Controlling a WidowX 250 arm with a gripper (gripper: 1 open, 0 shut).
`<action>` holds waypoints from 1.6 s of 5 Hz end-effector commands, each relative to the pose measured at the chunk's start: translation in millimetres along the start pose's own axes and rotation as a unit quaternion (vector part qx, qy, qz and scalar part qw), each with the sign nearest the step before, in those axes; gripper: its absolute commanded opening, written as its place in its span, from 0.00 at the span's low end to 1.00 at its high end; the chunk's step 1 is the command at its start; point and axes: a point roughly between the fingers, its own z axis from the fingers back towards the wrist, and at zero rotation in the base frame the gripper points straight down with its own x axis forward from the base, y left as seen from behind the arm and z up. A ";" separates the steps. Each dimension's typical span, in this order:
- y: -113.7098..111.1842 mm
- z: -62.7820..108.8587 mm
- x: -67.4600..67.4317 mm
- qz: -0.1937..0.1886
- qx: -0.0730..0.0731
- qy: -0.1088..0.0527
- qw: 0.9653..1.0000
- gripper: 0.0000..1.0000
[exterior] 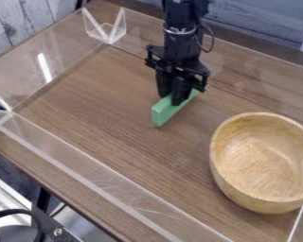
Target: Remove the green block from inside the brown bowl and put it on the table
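Observation:
My gripper point(177, 95) points straight down over the middle of the table point(91, 104), shut on the upper end of the green block point(167, 109). The block is a small bright green bar, tilted, its lower end at or just above the wood; I cannot tell whether it touches. The brown bowl point(261, 159) stands at the right, to the right of and nearer the camera than the gripper, and its inside is empty.
Low clear acrylic walls point(65, 156) edge the tabletop at the left and front. A clear acrylic corner piece point(106, 25) stands at the back left. A black cable loop point(15, 227) shows at the bottom left, off the table.

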 end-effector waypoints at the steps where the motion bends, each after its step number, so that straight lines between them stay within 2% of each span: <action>1: 8.2 16.5 10.4 0.007 0.010 -0.031 0.999 0.00; 8: 22.0 4.1 18.5 0.022 0.011 -0.028 0.999 0.00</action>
